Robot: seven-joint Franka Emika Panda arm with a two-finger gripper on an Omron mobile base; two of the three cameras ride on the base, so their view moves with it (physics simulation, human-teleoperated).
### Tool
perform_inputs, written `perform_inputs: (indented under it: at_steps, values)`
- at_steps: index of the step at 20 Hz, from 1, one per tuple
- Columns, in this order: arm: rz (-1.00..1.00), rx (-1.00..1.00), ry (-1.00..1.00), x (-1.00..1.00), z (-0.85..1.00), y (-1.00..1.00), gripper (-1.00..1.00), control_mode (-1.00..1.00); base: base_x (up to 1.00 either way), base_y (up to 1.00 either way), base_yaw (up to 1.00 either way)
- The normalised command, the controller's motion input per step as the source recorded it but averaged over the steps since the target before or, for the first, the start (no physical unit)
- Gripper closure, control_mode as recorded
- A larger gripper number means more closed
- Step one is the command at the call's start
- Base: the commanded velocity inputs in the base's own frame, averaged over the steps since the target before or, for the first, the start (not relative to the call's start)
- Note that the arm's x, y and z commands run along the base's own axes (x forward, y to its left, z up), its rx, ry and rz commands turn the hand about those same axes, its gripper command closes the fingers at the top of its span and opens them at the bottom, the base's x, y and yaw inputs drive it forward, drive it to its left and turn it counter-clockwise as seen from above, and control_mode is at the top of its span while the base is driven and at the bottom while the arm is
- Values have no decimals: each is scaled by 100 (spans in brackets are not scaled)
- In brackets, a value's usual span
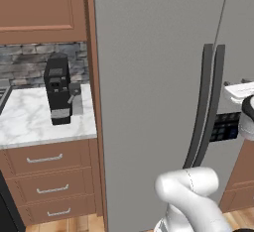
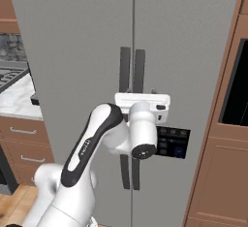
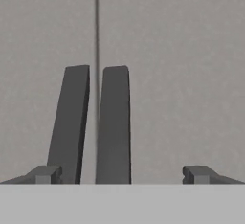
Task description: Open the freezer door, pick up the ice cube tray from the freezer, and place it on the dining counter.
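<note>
The tall grey freezer (image 2: 72,41) stands shut, its two flat doors meeting at a thin seam (image 3: 96,22). A long dark bar handle sits on each side of that seam: a left handle (image 3: 71,122) and a right handle (image 3: 113,122). I cannot tell which of the two panels is the freezer door. My gripper (image 3: 122,174) is open, a short way off the doors, with only the right handle fully between its fingertips and its middle nearest the right handle. The white hand (image 2: 143,105) hides the handles' mid-height. The ice cube tray is hidden. The dining counter is out of view.
A dark control panel (image 2: 172,142) sits on the right door beside the hand. Left of the freezer a black coffee machine (image 1: 59,89) stands on a small marble counter (image 1: 25,127) over wooden drawers (image 1: 47,176). Brown cabinetry (image 2: 223,172) with a dark opening (image 2: 237,85) flanks the right.
</note>
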Motion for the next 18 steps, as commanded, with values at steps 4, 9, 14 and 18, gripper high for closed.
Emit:
perform_inputs:
  at_steps: [4,9,14,18]
  values:
    - [6,0,-11,17,-1,8,-100,-100,0,0,0]
    - [3,0,-2,17,-1,12,-100,-100,0,0,0]
    - [0,0,0,16,0,9,-100,-100,0,0,0]
    - [0,0,0,33,0,0,-100,-100,0,0,0]
